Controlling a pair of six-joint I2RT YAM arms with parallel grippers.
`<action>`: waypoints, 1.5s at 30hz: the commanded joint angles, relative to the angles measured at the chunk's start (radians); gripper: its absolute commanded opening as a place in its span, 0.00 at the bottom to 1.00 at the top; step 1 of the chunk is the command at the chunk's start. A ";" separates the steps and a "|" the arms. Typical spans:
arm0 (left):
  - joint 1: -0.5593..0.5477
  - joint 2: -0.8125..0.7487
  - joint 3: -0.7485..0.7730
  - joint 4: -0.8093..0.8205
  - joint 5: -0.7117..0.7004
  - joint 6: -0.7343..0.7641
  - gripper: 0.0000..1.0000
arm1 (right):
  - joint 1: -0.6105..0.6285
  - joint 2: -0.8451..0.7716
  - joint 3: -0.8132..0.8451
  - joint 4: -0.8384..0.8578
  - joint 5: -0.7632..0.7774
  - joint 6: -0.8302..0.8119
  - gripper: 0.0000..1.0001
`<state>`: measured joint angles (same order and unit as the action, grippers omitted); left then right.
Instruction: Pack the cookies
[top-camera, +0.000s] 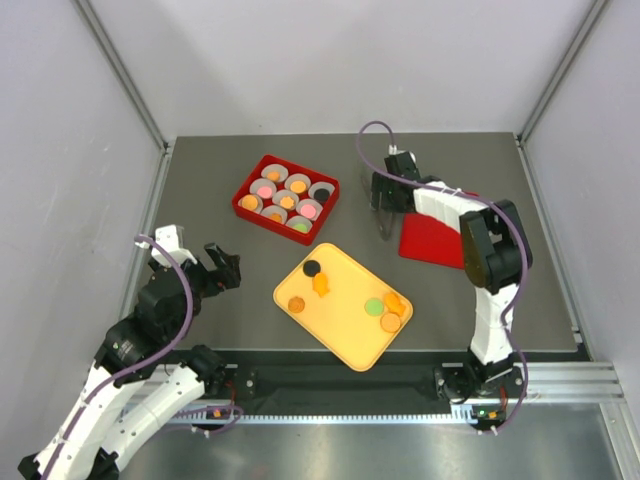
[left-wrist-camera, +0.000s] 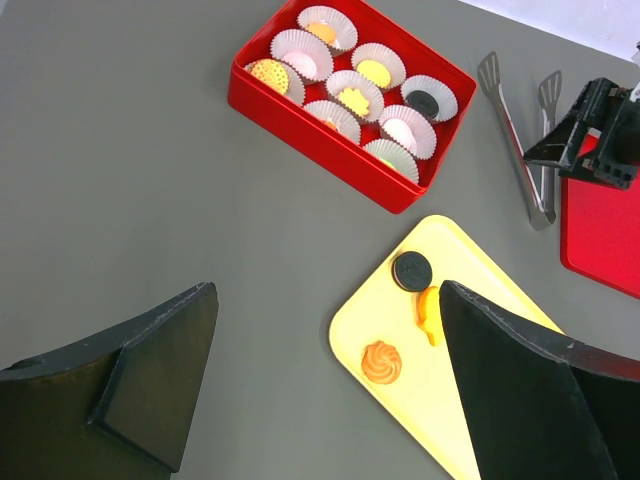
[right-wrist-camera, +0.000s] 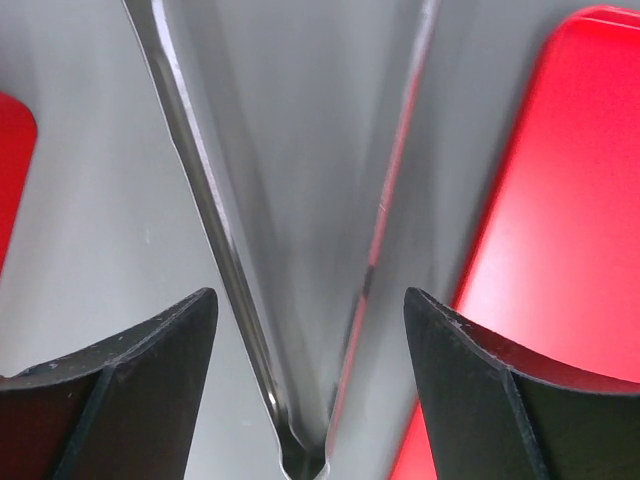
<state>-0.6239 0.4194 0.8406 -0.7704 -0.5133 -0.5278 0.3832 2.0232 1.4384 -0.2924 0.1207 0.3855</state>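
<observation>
My right gripper (right-wrist-camera: 308, 310) is spread wide astride the tongs (left-wrist-camera: 513, 140), mid-frame. My left gripper (top-camera: 222, 266) gapes lower left. Cookies (top-camera: 312, 268) dot the yellow tray (top-camera: 345, 335).

Grey table (top-camera: 200, 200): red box (top-camera: 265, 222) far-centre, yellow tray (top-camera: 345, 330) near-centre, red lid (top-camera: 430, 240) on right, metal tongs (left-wrist-camera: 513, 140) btw box & lid.

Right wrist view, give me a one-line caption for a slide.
Right gripper, jaws open, poised over metal tongs lying beside a flat red lid.
</observation>
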 joint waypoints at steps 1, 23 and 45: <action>-0.003 -0.008 -0.005 0.033 -0.001 0.012 0.97 | -0.009 -0.129 0.066 -0.045 0.043 -0.034 0.75; -0.003 -0.013 -0.009 0.040 0.015 0.018 0.97 | -0.329 -0.481 -0.355 -0.073 0.089 -0.056 0.57; -0.003 0.035 -0.012 0.062 0.088 0.045 0.97 | -0.563 -0.261 -0.352 -0.005 -0.027 -0.023 0.39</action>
<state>-0.6239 0.4454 0.8345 -0.7620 -0.4377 -0.4980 -0.1734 1.7462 1.0466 -0.3340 0.1059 0.3523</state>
